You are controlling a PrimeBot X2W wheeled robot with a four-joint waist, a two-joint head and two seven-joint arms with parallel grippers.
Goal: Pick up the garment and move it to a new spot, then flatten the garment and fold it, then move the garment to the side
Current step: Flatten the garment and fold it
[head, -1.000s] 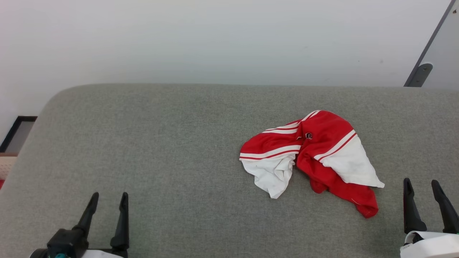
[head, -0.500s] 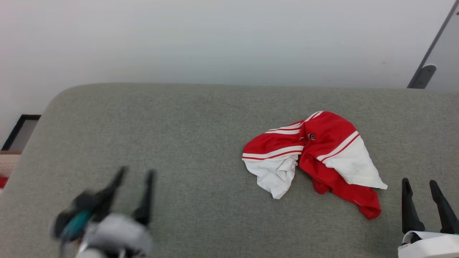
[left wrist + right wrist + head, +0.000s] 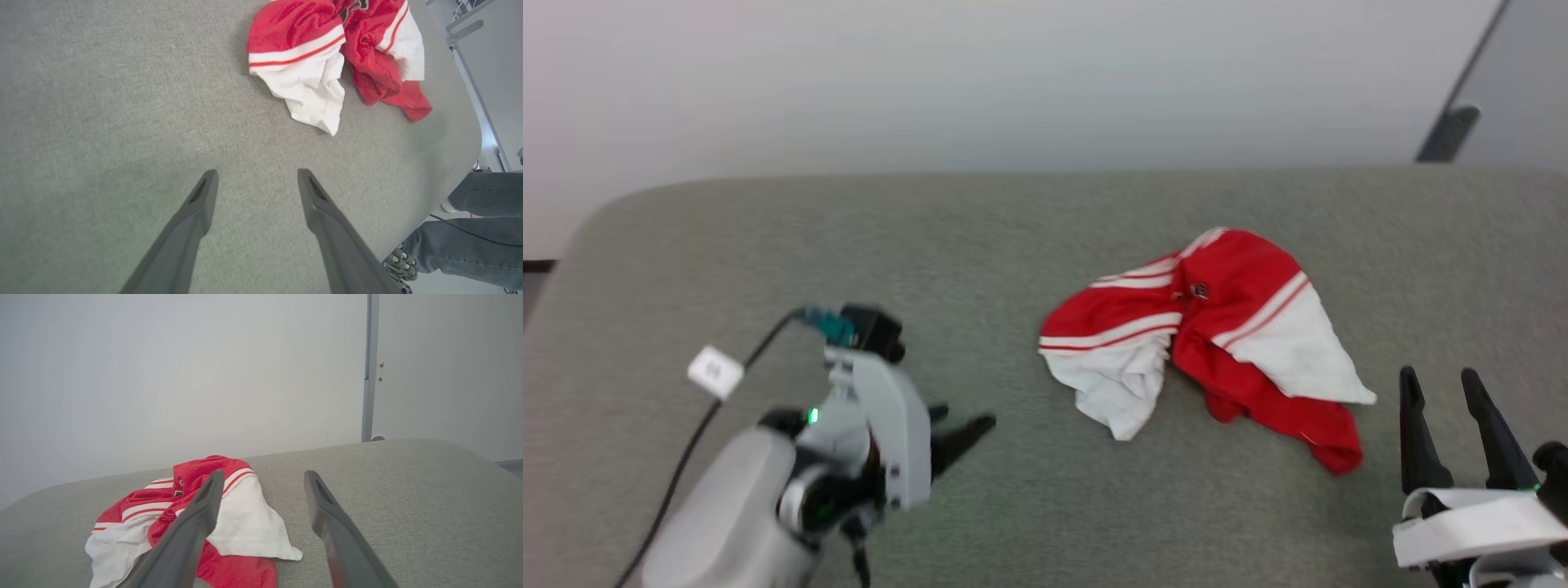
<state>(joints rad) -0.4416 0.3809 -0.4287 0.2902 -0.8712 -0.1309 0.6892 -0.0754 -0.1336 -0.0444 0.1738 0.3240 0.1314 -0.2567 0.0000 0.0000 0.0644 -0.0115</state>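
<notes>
Grey cloth spreads wide between garment and left fingers.

A grey fabric-covered surface stands against a plain pale wall.

Bare lab-style test room.
Plain white wall, grey fabric-topped table, jeans-clad legs just off its edge.

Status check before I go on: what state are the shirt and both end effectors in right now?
garment: crumpled in a heap on the grey table, unheld.
left end effector: open, empty, over bare table, short of the garment.
right end effector: open, empty, beside the garment, not touching.
</notes>
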